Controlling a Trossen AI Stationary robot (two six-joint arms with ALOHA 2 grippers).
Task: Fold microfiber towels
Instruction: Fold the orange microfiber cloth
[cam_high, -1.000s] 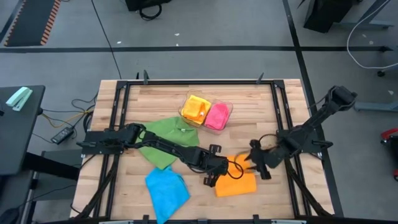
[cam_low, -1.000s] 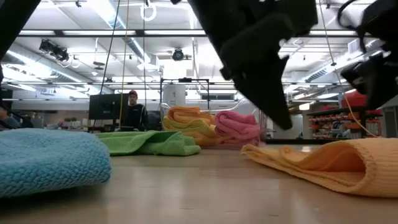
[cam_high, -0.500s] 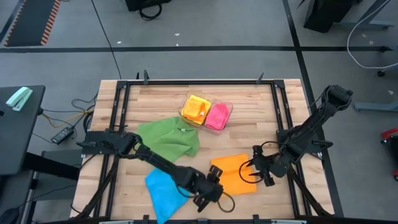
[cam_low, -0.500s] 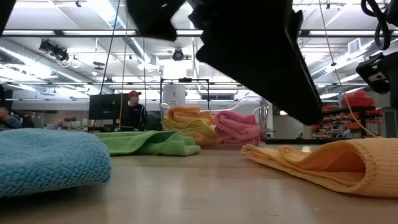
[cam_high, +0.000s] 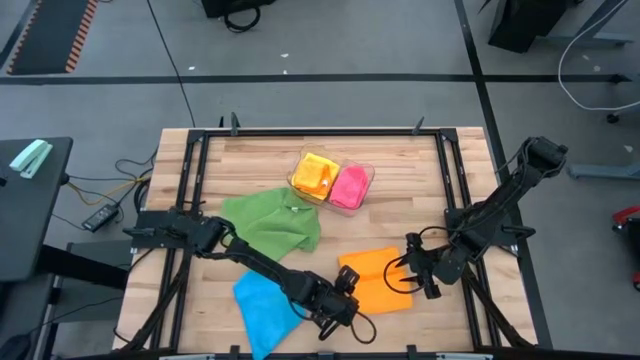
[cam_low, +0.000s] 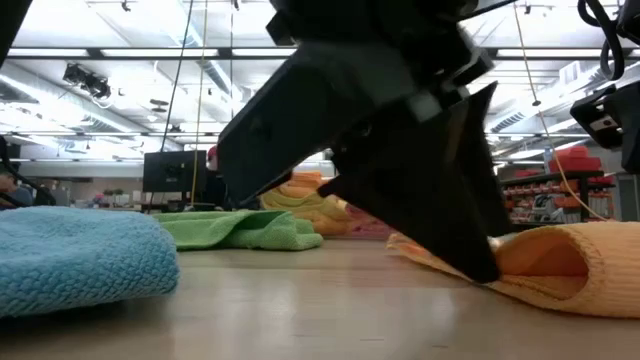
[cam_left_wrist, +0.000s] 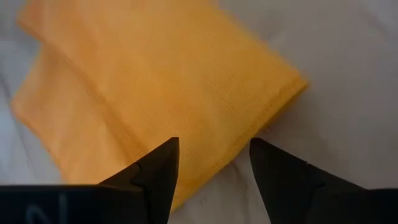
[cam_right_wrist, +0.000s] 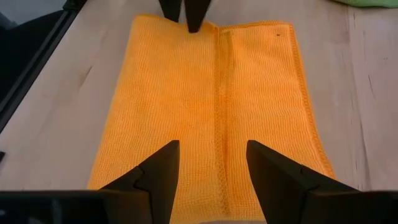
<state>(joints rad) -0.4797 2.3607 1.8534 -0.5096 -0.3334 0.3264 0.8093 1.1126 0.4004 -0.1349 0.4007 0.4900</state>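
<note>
The orange towel (cam_high: 377, 281) lies folded on the tabletop (cam_high: 400, 170), near the front and a bit to the right. The left gripper (cam_high: 340, 305) is just beside its near left corner, with fingers (cam_left_wrist: 155, 171) apart and holding nothing. The right gripper (cam_high: 412, 266) is at the towel's right edge, fingers (cam_right_wrist: 158, 171) also apart and empty. The blue towel (cam_high: 265, 307) lies to the left. The green towel (cam_high: 270, 222) lies farther back. The yellow towel (cam_high: 315, 174) and pink towel (cam_high: 348, 186) sit in a clear tray (cam_high: 366, 172).
</note>
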